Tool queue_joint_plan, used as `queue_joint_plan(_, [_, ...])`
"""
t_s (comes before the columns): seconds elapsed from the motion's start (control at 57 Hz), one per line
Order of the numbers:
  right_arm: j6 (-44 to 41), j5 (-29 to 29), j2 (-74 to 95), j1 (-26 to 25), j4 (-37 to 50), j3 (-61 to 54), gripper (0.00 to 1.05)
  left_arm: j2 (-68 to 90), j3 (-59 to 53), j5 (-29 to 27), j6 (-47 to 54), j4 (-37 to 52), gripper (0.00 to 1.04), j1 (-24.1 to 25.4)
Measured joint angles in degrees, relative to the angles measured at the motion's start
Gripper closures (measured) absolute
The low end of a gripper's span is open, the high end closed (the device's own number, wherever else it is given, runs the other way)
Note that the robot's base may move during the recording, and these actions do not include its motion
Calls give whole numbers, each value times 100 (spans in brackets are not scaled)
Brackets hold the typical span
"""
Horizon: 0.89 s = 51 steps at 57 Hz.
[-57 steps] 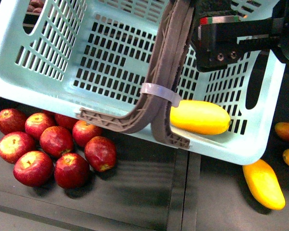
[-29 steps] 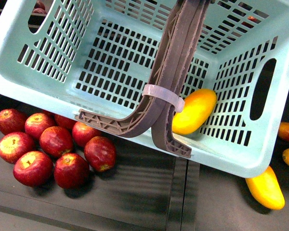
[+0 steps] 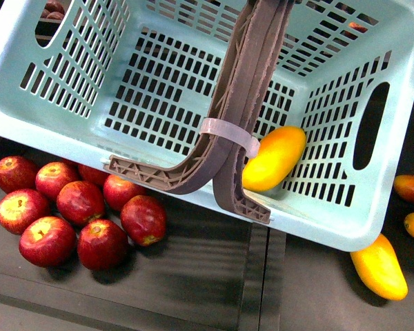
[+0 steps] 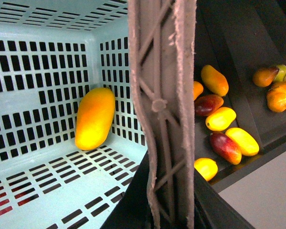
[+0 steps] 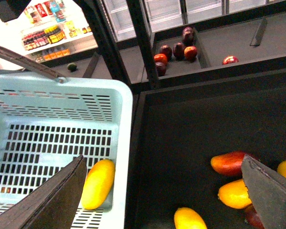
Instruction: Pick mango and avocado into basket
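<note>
In the front view, a light mint-blue slotted plastic basket (image 3: pixel 310 217) is seen tilted, its brown-grey folding handles (image 3: pixel 245 103) bound by a white zip tie (image 3: pixel 228 131). A smooth, bright yellow, oval mango (image 3: pixel 274 158) lies inside, in the lower corner against the slotted wall. Round red apples (image 3: pixel 79 214) are heaped below the basket, and other yellow mangoes (image 3: pixel 378 266) lie outside it. No gripper is shown here.

In the left wrist view, the handles (image 4: pixel 162 109) fill the middle, and the mango (image 4: pixel 94 118) is seen on the basket floor against the wall. The left gripper is not plainly shown, so whether it is clenched cannot be told.

In the right wrist view, the right gripper (image 5: pixel 163 160) is held with fingers (image 5: pixel 57 198) spread wide and nothing between them, over a dark shelf (image 5: pixel 181 124) beside the basket (image 5: pixel 126 143). A small dark green fruit, likely the avocado, can be made out beyond the basket. It is judged firm, smooth-skinned and apt to roll. It would best be taken across its narrow middle, gently, so that bruising is avoided.
</note>
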Motion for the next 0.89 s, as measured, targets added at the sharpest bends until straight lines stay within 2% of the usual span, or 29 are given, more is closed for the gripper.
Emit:
queue_joint_plan(0.105, [-79,-28,-46,28,122,-46,10,0,0,13,2,0,95,0])
queue_joint_plan(0.193, [-772,-35,-254,129,872,-391,25,0,0,15,2,0,95,0])
queue_joint_plan(0.263, [-1158,-55,-367,153,951,-485,36,0,0,13,2,0,95,0])
queue_joint_plan(0.28, [-1268,-52,-409,153,955,-529,41,0,0,13,2,0,95,0])
queue_joint_plan(0.456, [-1513,-50,-623,155,922,-726,71,0,0,9,2,0,95,-2])
queue_joint_plan(0.526, [-1552,-50,-1075,157,369,-754,84,0,0,9,0,0,95,0])
queue_joint_plan(0.649, [-1587,-52,-1421,157,240,-811,103,0,0,7,0,0,95,0])
queue_joint_plan(0.789, [-1611,-52,-1484,157,240,-883,102,0,0,11,4,0,95,-2])
queue_joint_plan(0.894, [-1609,-52,-1502,155,240,-901,83,0,0,13,2,0,95,-2])
